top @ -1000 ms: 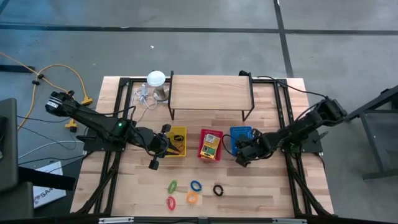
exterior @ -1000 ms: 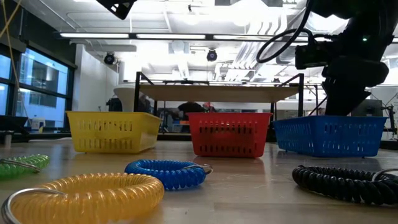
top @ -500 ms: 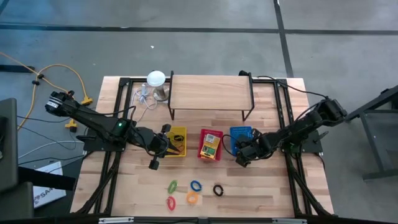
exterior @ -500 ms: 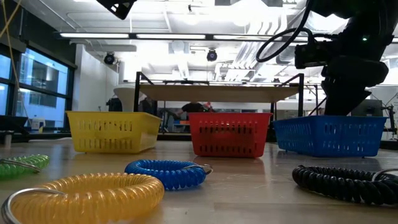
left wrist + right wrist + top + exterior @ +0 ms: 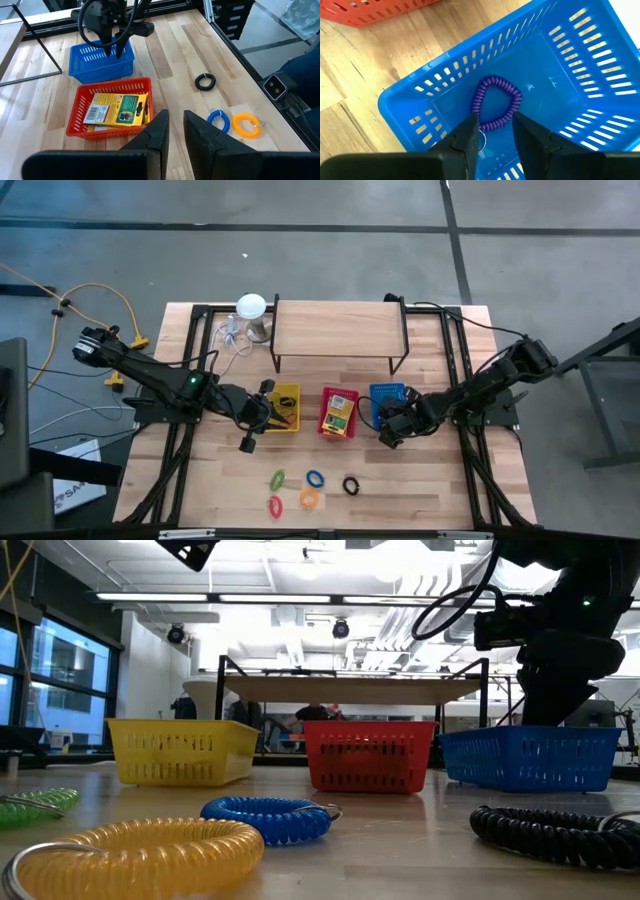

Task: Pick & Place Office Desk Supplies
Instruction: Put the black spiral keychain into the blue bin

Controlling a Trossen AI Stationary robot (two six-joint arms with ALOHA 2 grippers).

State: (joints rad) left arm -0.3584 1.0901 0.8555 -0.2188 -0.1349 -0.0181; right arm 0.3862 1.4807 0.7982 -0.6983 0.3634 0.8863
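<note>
1. Where the low view is nearest the lens, a yellow coiled plastic ring (image 5: 140, 855), a blue coiled ring (image 5: 265, 818) and a black coiled ring (image 5: 555, 832) are seen lying on the pale wooden table (image 5: 400, 840), lower frame.
2. Such coils are judged light, springy and slightly slippery; a pinch across one side of the loop is advised.
3. Mid-frame, a yellow slotted plastic basket (image 5: 180, 750), a red basket (image 5: 370, 754) and a blue basket (image 5: 530, 757) are lined up.
4. Above the blue basket, the right gripper (image 5: 495, 132) is shown parted and empty, a purple coiled ring (image 5: 496, 102) lying on the basket floor beyond its fingertips.
5. At left centre of the high view, the left gripper (image 5: 252, 420) waits; its fingers are held narrowly apart, nothing between them.
</note>
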